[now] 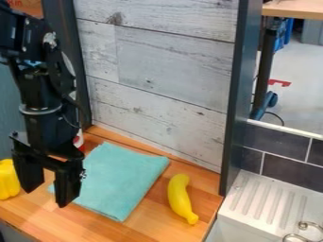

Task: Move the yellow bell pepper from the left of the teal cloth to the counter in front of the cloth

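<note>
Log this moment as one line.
Black two-finger gripper: open, empty, over wooden counter | folded teal cloth: flat on counter | curved yellow banana: right of cloth | ridged yellow object: picture's left edge

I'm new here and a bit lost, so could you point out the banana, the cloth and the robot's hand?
Banana [180, 197]: camera view, middle.
Cloth [123, 177]: camera view, centre.
Hand [49, 189]: camera view, between its fingertips.

parted fingers [67, 190] hang near a folded teal cloth [124, 176], a yellow banana [179, 196] beside it.
</note>
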Robot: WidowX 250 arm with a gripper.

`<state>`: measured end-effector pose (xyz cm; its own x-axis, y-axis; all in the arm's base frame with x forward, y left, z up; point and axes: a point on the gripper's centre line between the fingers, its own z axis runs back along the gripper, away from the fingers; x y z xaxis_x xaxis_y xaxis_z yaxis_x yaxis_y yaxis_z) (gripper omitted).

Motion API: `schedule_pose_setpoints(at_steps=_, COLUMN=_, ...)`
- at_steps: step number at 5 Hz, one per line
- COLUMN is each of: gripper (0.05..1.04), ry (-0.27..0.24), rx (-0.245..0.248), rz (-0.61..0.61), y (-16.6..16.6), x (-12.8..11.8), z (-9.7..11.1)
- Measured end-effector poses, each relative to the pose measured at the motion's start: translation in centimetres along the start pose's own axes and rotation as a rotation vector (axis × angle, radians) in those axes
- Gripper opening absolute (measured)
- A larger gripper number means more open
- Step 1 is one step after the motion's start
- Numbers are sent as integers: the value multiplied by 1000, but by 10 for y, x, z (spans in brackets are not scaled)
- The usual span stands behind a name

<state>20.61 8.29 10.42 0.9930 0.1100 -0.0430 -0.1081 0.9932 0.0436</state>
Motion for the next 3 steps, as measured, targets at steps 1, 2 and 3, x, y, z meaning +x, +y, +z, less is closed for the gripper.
schedule_pose_setpoints(at_steps=1, gripper=999, ry=10, rx=-4, rz=-6, y=0, x=0, z=-2)
schedule_pose_setpoints(at_steps=2, gripper=999, ry=-25, rx=-20, rz=13, y=22, x=4, z=10)
schedule_pose_setpoints(at_steps=3, gripper=999, ry=-71, rx=-17, rz=24, y=48, x=8, z=28)
